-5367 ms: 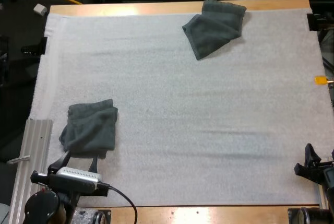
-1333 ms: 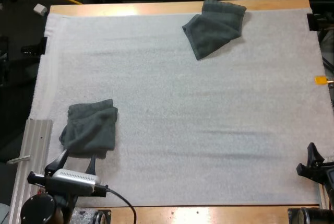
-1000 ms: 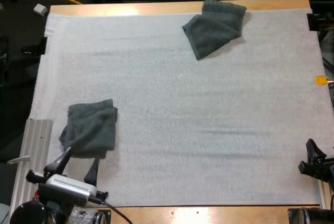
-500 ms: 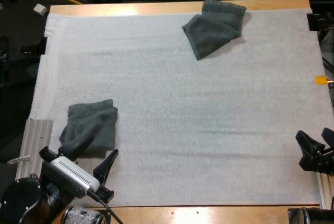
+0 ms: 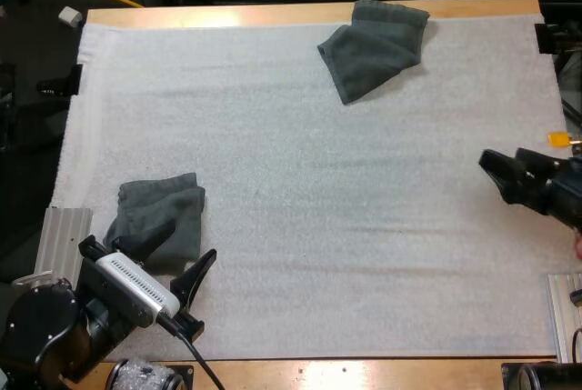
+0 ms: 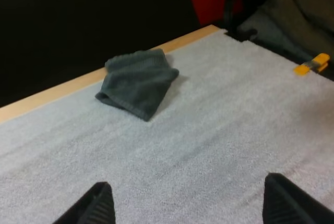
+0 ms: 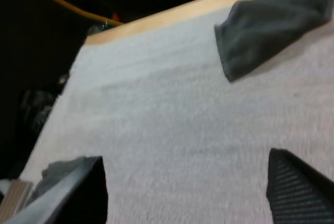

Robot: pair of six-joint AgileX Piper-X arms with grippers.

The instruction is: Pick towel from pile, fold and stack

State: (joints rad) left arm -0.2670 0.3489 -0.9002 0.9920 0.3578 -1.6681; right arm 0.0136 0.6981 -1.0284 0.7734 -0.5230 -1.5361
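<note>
1. Count: two towels, two tools, one mat.
2. Surface (image 5: 227, 15): light wood, showing as a strip along the far and near sides. A white mat (image 5: 300, 208) with a fine, grainy texture covers nearly all of it.
3. Far towel (image 5: 375, 49): dark grey-green terry cloth, loosely doubled over into an uneven, angular shape. It lies at the mat's far edge, with one corner reaching onto the wooden strip. The left wrist view (image 6: 136, 82) shows soft rolled folds along its near side, and it also appears in the right wrist view (image 7: 271, 25).
4. Near towel (image 5: 156, 231): same cloth, a roughly square bundle with rumpled layers. It lies on the mat's near left part, well apart from the far towel.
5. Left tool (image 5: 173, 255): two black tapered fingers spread wide, gripping nothing. It sits just beside the near towel's near edge, and one finger overlaps that edge in the high view; contact cannot be confirmed. The left wrist view (image 6: 188, 208) shows bare mat between the fingers.
6. Right tool (image 5: 503, 172): above the mat's right side, apart from both towels. In the right wrist view (image 7: 188, 192) its ribbed black fingers stand wide apart with only mat between them.
7. A ribbed metal rail (image 5: 64, 226) lies beside the mat's near left edge.
</note>
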